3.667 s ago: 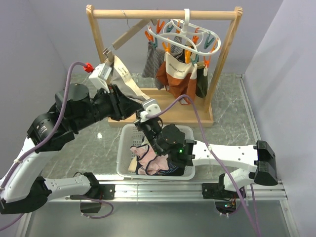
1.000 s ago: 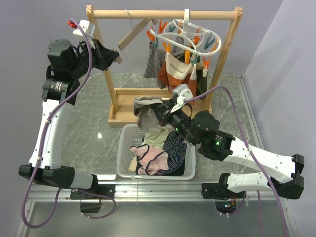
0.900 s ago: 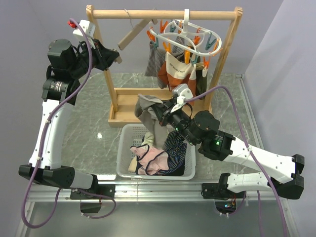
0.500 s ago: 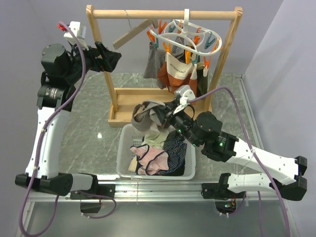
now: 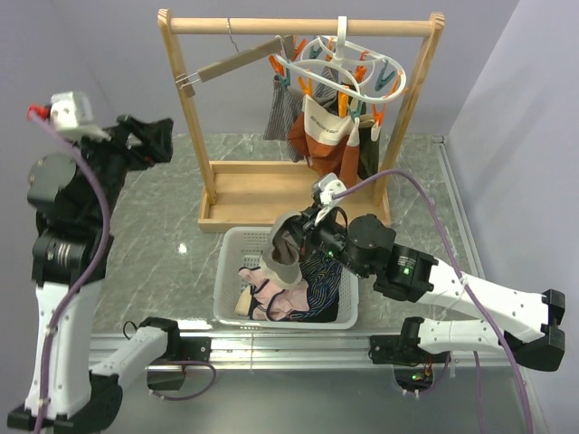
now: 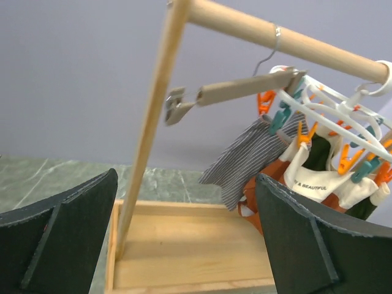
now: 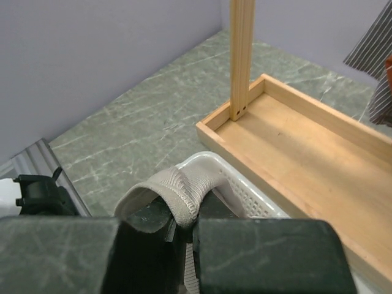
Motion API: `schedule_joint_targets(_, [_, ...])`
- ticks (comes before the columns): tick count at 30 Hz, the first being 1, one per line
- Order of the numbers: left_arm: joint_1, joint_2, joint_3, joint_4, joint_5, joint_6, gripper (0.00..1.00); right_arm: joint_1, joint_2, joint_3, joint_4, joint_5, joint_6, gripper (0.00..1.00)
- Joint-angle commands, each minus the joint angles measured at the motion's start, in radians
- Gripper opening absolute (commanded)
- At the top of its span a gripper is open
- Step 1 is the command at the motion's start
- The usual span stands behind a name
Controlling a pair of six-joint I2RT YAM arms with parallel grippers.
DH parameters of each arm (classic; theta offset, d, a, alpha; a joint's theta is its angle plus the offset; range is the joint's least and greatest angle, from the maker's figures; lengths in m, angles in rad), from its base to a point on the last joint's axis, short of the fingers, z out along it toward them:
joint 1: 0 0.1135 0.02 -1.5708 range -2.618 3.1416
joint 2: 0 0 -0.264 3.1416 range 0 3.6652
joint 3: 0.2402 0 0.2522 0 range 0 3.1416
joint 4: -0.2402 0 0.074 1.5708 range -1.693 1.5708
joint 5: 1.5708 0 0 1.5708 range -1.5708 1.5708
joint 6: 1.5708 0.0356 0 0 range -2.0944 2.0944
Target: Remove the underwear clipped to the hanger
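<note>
The white hanger hangs from the wooden rail, with pin-striped grey, rust-orange, cream and dark olive underwear clipped to it. My right gripper is shut on a taupe-grey underwear that dangles over the white basket. In the right wrist view the taupe cloth bulges out of the shut jaws. My left gripper stands open and empty, left of the rack. Its wrist view looks between the fingers at the striped underwear and hanger.
The wooden rack has a top rail and a tray base. A wooden clip hanger hangs tilted from the rail. The basket holds a pale pink piece and a navy striped piece. Grey walls stand behind and beside the table.
My left gripper has opened and drawn back to the left, away from the wooden clip hanger. My right gripper has carried the taupe-grey underwear lower, over the basket.
</note>
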Motion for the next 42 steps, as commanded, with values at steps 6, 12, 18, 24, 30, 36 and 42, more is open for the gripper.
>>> schedule_joint_targets(6, [0.001,-0.116,-0.134,-0.074,0.068,-0.103,1.00,-0.006,0.048,-0.144,0.023,0.041,0.166,0.00])
schedule_joint_targets(12, [0.001,-0.168,-0.180,-0.066,0.127,-0.116,1.00,-0.006,0.071,-0.111,-0.088,0.194,0.264,0.82])
schedule_joint_targets(18, [0.000,-0.151,-0.174,-0.085,0.096,-0.129,0.99,-0.096,0.112,0.136,-0.073,0.291,0.070,0.98])
schedule_joint_targets(24, [-0.002,-0.047,-0.131,-0.069,0.136,-0.200,0.94,-0.269,0.265,0.435,-0.122,0.285,0.045,0.98])
schedule_joint_targets(30, [-0.036,0.001,-0.087,-0.095,0.122,-0.177,0.95,-0.436,0.376,0.696,-0.156,0.244,0.028,0.96])
schedule_joint_targets(36, [-0.039,0.054,-0.118,0.000,0.125,-0.205,0.96,-0.578,0.378,0.727,-0.087,0.075,-0.070,0.95])
schedule_joint_targets(42, [-0.153,0.286,0.081,0.055,0.011,-0.194,0.91,-0.639,0.439,0.803,-0.136,0.004,-0.105,0.95])
